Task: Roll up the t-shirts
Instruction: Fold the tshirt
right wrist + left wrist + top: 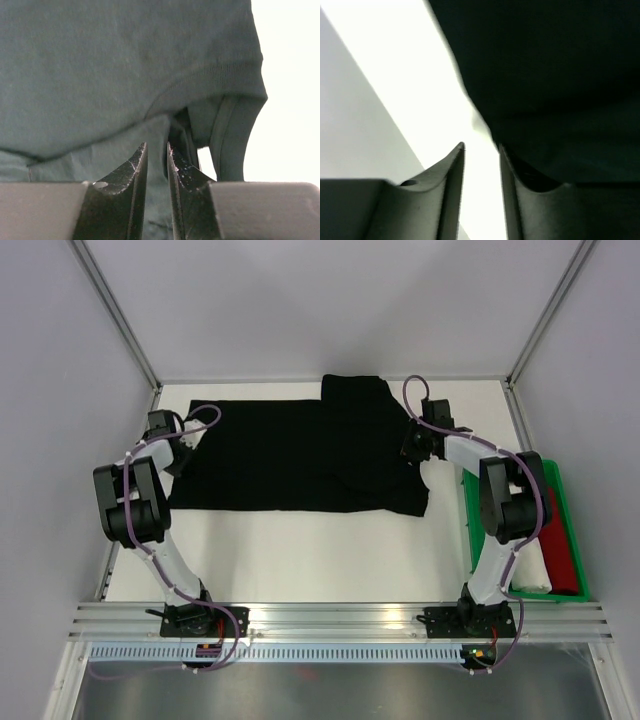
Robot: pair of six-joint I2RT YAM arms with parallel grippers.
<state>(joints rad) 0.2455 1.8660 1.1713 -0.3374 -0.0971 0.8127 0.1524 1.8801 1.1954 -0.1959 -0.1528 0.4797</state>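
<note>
Only the top view shows the green bin [566, 502] with rolls, black t-shirt [290, 455] spread between both grippers, left gripper [481, 150] slightly parted at its hem, right gripper [156, 148] nearly closed, collar just ahead, pinch unclear

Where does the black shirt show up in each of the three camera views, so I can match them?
Top view: the black shirt lies spread across the far middle of the table, between both arms.
Left wrist view: it fills the upper right, its edge beside the nearly closed jaws.
Right wrist view: it fills most of the picture, collar rib just above the jaws.
Shared landmark: the white table beside the shirt's edge.
</note>
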